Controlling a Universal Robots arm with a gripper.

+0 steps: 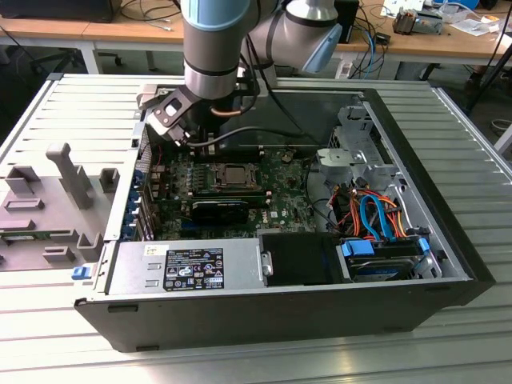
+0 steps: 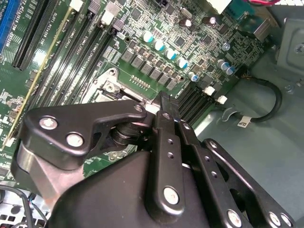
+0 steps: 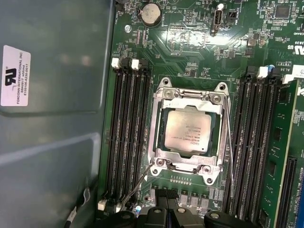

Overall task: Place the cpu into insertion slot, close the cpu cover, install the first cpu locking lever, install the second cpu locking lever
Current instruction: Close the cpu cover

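One insertion slot (image 3: 160, 172): holds the cpu (image 3: 186, 129), cpu cover (image 3: 156, 135) lowered over it
Gripper (image 2: 164, 100): clenched, empty, ten o'clock of the slot, exterior view

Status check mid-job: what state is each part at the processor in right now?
Chip: seated, silver side up.
Cover: down over the chip.
One lever: lying along the cover's side.
Other lever: swung out at an angle, unlatched.
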